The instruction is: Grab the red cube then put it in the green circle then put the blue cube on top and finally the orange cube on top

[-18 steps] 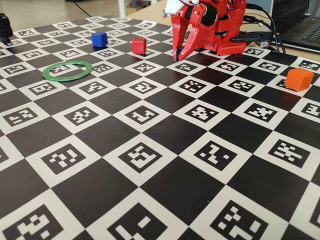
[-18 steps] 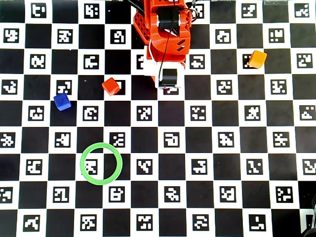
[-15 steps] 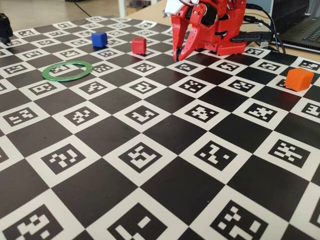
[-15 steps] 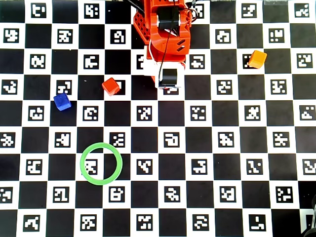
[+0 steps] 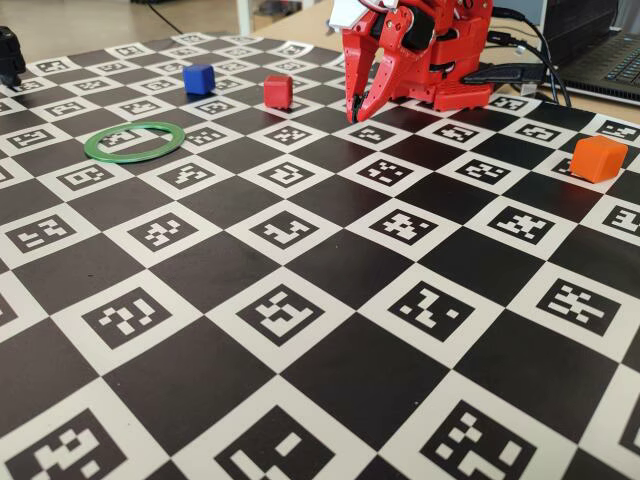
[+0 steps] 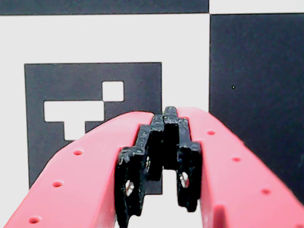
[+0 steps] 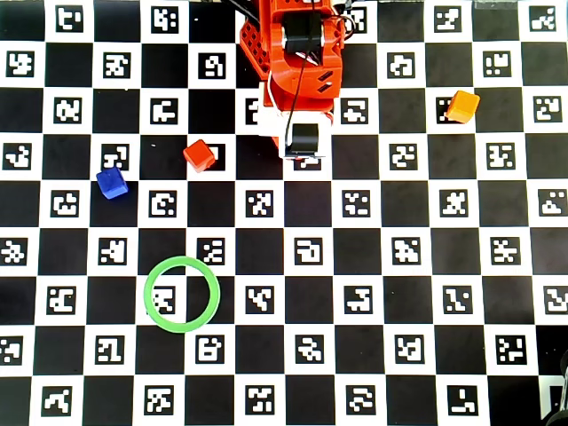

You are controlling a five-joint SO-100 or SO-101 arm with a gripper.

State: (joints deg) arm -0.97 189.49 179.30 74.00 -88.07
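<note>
Just left of your gripper [image 5: 358, 108] in the fixed view sits the red cube [image 5: 278, 91], untouched; the jaws are clenched on nothing, tips meeting over the board [image 6: 95, 42]. Farther left lies the blue cube [image 5: 199, 79], nearer the camera the empty ring [image 5: 96, 147], and well off right the orange cube [image 5: 598, 158]. You've stacked nothing yet; all three placements remain

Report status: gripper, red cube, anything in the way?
Gripper shut, empty, near base. Red cube untouched, outside green circle. Path clear.
</note>
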